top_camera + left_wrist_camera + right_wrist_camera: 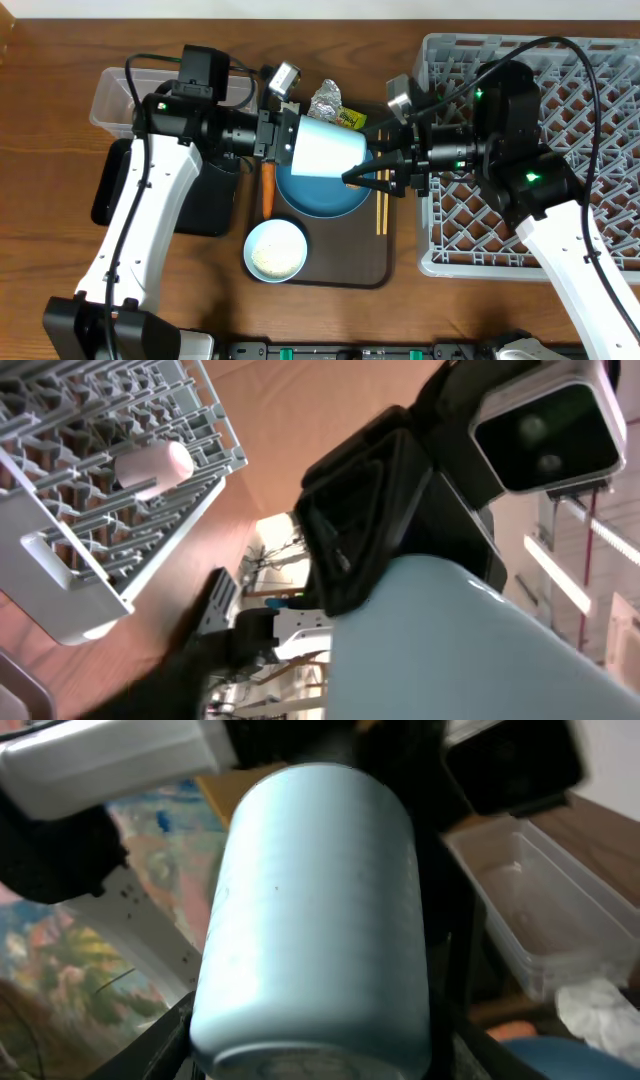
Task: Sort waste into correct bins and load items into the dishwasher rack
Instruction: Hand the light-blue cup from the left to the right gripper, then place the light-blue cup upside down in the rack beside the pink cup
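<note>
We saw the rack [600, 100] holding a pink cup [150, 465]. Plate [312, 197] and bowl [247, 240] sat unloaded on the tray [345, 262]. The left gripper [278, 135] was releasing the blue cup [325, 148] above the plate. The right gripper [362, 175] straddled it, though we could not tell if it gripped. Carrot [267, 192] and foil [327, 100] lay unsorted.

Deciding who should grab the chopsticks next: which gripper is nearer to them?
Right. The right gripper is just beside the chopsticks; the left gripper, releasing the light blue cup, is across the blue plate.
</note>
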{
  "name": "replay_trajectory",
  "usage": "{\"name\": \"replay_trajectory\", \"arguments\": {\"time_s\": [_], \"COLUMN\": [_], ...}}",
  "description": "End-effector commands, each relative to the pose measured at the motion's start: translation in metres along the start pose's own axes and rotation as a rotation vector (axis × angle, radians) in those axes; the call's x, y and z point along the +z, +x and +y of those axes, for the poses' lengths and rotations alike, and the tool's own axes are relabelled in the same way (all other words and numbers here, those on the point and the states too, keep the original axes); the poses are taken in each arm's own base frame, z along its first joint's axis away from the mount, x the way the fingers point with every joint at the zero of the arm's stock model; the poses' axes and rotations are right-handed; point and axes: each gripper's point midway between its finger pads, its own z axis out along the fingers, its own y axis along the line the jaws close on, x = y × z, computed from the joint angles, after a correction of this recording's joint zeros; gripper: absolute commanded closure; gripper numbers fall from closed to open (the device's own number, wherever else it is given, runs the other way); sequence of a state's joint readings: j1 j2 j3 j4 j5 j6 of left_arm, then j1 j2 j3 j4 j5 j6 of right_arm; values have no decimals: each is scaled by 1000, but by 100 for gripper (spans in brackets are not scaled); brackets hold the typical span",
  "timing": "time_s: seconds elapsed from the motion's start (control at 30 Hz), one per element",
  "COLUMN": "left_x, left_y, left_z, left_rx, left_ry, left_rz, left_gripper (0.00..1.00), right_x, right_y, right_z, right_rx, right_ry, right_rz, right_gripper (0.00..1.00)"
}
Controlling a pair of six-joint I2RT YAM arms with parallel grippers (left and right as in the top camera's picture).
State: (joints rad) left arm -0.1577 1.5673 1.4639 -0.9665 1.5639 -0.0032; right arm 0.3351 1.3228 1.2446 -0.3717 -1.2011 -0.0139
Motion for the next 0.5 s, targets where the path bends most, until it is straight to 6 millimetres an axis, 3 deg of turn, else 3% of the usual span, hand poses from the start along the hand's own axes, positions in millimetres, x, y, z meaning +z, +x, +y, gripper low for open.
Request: {"name": "replay_trajectory", "arguments": {"time_s": [0.0,0.23,0.47], "left_x": [-4,-6,-6], "left_y": [-4,-10,-10], "left_z": [2,2,2], "left_rx": [15,62,71], "left_ry": [-16,-19,-19], "left_rz": [-13,-23,-24], "left_gripper": [2,2,2], "right_x": [-18,-90,-209], "right_y": [-9,-1,55], "right_z": [-14,-53,-105], "right_rx": [17,156,543], "right_ry": [122,450,995], "right_rz": [-25,-70,-120], "right_gripper": [61,60,60]}}
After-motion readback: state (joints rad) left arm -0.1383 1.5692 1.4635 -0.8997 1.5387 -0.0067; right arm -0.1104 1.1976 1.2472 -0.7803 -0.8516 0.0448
